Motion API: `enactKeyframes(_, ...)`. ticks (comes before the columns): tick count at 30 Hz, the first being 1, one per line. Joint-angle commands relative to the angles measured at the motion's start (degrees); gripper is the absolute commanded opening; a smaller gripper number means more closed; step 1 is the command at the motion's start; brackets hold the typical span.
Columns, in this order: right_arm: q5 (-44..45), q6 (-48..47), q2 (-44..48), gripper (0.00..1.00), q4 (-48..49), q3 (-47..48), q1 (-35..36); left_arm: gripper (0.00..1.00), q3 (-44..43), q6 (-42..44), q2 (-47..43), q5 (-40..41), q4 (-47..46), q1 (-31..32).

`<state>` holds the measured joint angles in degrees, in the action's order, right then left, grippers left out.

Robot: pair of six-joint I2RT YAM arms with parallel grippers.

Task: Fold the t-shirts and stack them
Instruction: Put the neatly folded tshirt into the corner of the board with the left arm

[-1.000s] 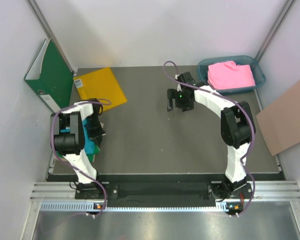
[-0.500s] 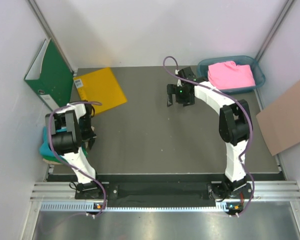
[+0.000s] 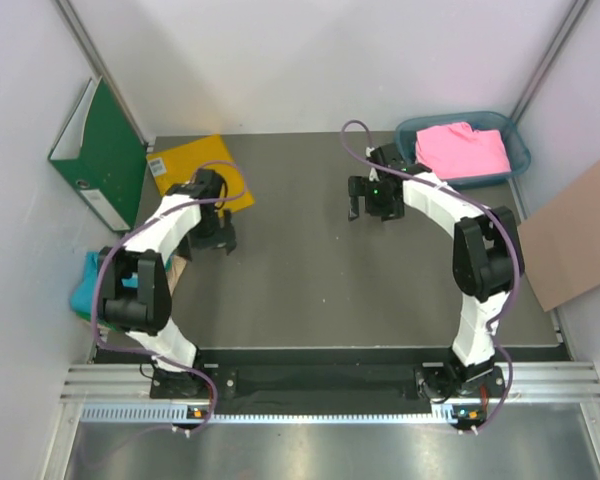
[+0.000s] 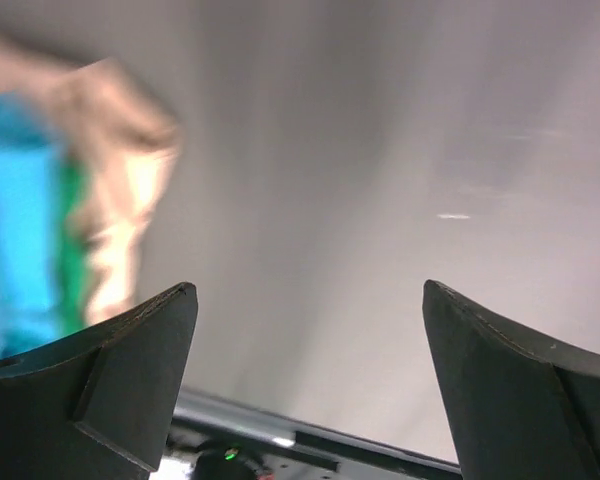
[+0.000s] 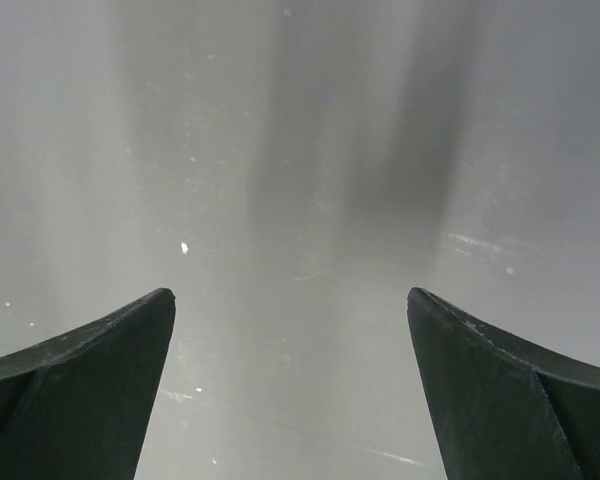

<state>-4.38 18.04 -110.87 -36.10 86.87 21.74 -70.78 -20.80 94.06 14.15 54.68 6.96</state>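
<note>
**Top view.** The left gripper stands with jaws spread wide and empty over the table, just beside the near edge of the yellow envelope. The right gripper is likewise wide and empty. Its wrist view shows only bare table between the fingers.

**Task items.** The pink t-shirt lies in the blue bin at the table's far right corner. It is near the right gripper, at about 2 o'clock from it, and its long axis runs roughly 9-to-3. The turquoise t-shirt sits at the table's left edge, at about 8 o'clock from the left gripper. In the blurred left wrist view a green strip shows beside the turquoise cloth, probably the green t-shirt.

**Judgement.** The pink shirt appears to be the one not yet stacked. The right arm is much the nearer to it, and would reach toward 2 o'clock across the bin's rim.
</note>
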Motion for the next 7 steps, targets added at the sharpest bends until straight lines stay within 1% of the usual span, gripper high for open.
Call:
enactKeyframes(1, 2.3, -0.4, 4.6, 1.00, 2.0, -2.1, -1.1, 0.99, -4.9, 1.1, 5.5, -6.1, -4.3, 5.4)
enactKeyframes(3, 3.2, -0.3, 5.9, 1.00, 2.1, -4.2, -1.3, 0.99, -8.1, 1.5, 9.6, -7.6, -4.4, 7.7)
enactKeyframes(5, 4.1, -0.3, 7.9, 1.00, 2.8, -7.1, -1.8, 0.99, -11.9, 3.3, 13.7, -8.0, -4.1, 11.5)
enactKeyframes(7, 5.6, -0.1, 9.2, 1.00, 3.0, -9.1, -2.7, 0.99, -14.9, 4.2, 15.9, -5.4, -3.4, 15.1)
